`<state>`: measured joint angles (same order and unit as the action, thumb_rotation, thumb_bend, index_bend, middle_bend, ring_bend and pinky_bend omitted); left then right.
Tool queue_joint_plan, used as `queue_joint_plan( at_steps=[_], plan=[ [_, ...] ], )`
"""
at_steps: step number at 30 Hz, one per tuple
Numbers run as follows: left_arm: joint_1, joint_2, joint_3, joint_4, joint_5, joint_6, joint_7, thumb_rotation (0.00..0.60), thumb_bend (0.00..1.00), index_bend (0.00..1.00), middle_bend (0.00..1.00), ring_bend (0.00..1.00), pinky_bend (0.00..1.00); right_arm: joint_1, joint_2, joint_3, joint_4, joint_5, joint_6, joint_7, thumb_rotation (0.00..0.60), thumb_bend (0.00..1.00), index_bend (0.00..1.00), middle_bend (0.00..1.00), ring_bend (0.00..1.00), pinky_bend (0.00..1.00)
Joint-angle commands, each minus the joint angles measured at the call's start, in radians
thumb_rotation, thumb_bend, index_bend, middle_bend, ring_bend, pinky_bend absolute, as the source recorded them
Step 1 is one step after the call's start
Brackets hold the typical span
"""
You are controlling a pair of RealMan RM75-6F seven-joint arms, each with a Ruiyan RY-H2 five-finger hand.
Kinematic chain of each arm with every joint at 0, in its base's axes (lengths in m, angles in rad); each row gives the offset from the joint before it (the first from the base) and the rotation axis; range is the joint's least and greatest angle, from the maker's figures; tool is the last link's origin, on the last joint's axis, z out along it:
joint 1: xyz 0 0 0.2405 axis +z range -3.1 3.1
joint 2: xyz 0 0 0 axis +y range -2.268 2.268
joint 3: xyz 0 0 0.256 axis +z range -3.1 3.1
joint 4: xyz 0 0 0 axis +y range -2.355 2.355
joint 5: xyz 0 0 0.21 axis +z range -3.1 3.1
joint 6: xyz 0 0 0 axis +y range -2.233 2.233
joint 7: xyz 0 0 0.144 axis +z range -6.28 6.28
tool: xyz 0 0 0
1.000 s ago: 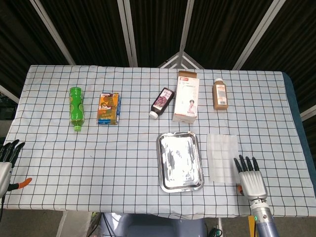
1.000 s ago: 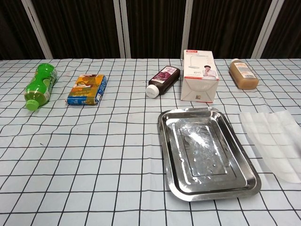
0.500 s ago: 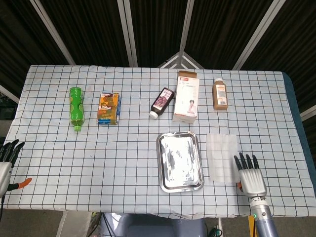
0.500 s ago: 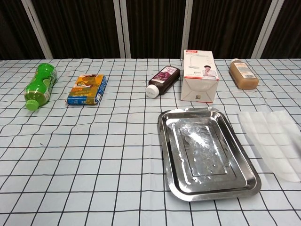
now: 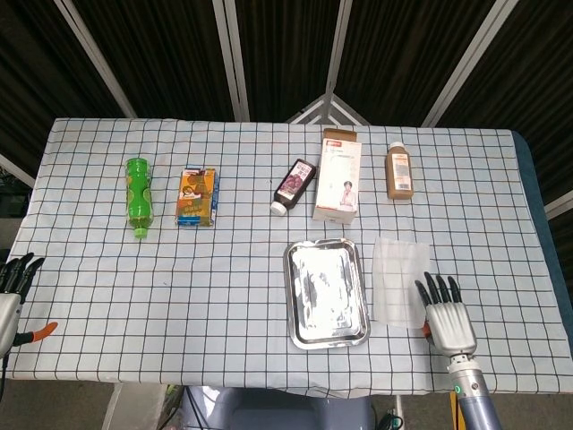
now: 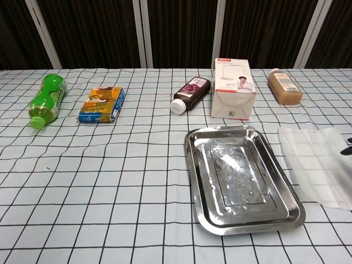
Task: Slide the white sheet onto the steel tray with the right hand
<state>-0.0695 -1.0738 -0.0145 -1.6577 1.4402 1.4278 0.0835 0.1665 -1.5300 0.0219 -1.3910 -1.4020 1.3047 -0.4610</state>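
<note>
The white translucent sheet (image 5: 398, 279) lies flat on the checked cloth just right of the steel tray (image 5: 327, 292); its left edge almost meets the tray's rim. My right hand (image 5: 443, 316) hovers palm down at the sheet's near right corner, fingers spread, fingertips (image 5: 431, 287) over the sheet's edge. It holds nothing. In the chest view the sheet (image 6: 319, 165) sits right of the tray (image 6: 202, 181), and only dark fingertips (image 6: 347, 144) show at the right border. My left hand (image 5: 11, 285) stays at the table's left edge, fingers apart and empty.
Along the far side lie a green bottle (image 5: 137, 194), an orange-blue carton (image 5: 197, 197), a dark purple bottle (image 5: 294, 185), a white box (image 5: 338, 176) and a brown bottle (image 5: 398, 171). The table's near edge runs just behind my right hand.
My right hand has moved forward and left onto the sheet's corner. The sheet has shifted slightly left, closer to the tray. The left hand is unchanged.
</note>
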Motion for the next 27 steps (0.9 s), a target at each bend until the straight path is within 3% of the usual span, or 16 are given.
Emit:
queue_joint_plan(
  at_steps=[1,4,10,27],
  plan=[
    [0.0,0.0,0.0,0.0,0.0,0.0,-0.001,0.6,0.0,0.0,0.0,0.0,0.0,0.001,-0.011,-0.003,0.02,-0.029,0.022,0.042,0.6,0.44,0.45,0.17,0.02,0.0],
    [0.001,0.001,-0.001,-0.001,-0.003,0.0,-0.003,0.6,0.0,0.0,0.0,0.0,0.0,0.001,-0.021,-0.008,0.043,-0.064,0.046,0.08,0.6,0.44,0.54,0.21,0.04,0.0],
    [0.0,0.001,-0.001,-0.001,-0.003,-0.001,-0.003,0.6,0.0,0.0,0.0,0.0,0.0,0.0,-0.03,-0.014,0.07,-0.095,0.067,0.123,0.6,0.44,0.62,0.23,0.05,0.0],
    [-0.002,0.003,-0.001,-0.004,-0.006,-0.006,-0.006,0.6,0.0,0.0,0.0,0.0,0.0,0.007,0.003,-0.003,0.004,-0.151,0.119,0.163,0.6,0.46,0.65,0.23,0.06,0.0]
  ],
)
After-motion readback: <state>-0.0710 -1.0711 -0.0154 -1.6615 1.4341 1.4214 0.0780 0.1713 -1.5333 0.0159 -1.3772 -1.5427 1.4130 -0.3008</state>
